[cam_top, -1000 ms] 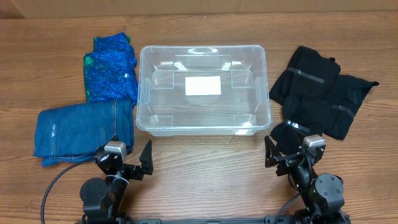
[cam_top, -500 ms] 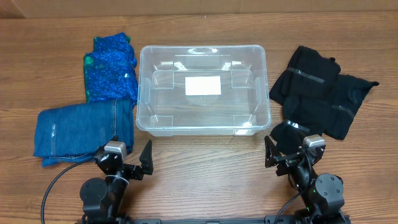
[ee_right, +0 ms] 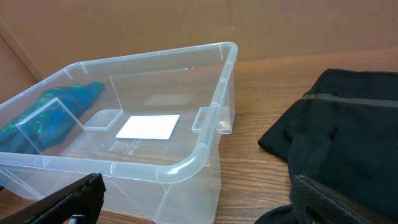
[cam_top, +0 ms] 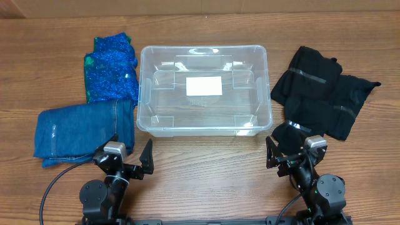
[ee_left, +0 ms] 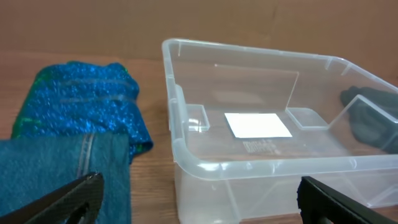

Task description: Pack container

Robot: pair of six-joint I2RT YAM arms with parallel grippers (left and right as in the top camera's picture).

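Note:
The clear plastic container stands empty in the middle of the table, a white label on its base. It also shows in the left wrist view and the right wrist view. My left gripper is open and empty near the table's front, in front of the container's left corner. My right gripper is open and empty in front of the container's right corner. Folded blue denim and a sparkly blue cloth lie left of the container. Black garments lie to its right.
The denim and the sparkly cloth sit close to my left fingers. The black garments reach up to my right fingers. A cardboard wall stands behind the wooden table.

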